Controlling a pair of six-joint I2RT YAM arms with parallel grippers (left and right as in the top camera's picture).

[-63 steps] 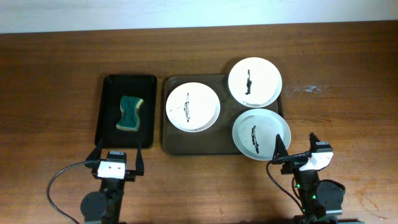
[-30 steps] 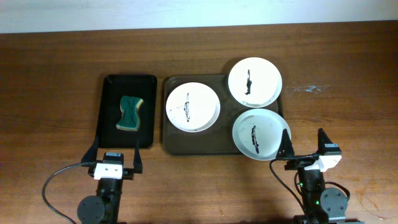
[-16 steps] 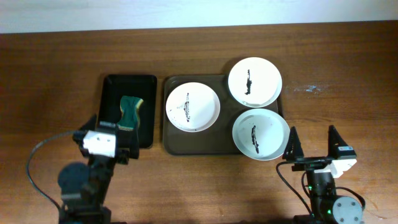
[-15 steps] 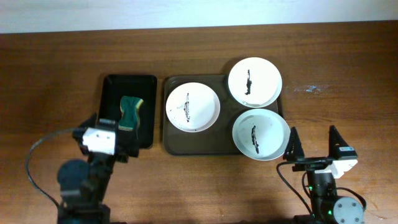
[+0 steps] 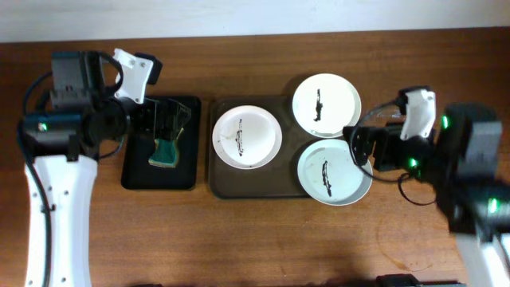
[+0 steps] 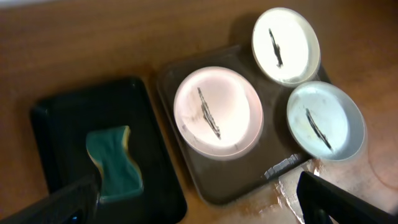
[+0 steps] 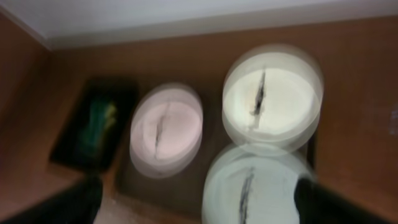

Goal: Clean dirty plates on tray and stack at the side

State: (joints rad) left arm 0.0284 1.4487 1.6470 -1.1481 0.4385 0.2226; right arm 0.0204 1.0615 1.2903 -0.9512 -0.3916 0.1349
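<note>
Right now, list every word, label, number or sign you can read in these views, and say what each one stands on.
Readable text: none in any view.
The plates carry black smears, not writing.
The sponge, the black tray and the brown tray show no label.
The right wrist view is too blurred to read anything.

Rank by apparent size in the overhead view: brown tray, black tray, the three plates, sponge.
1. brown tray, largest
2. black tray
3. left plate, upper plate and lower plate look alike, so there is no ranking among them
4. sponge, smallest, though partly hidden
</note>
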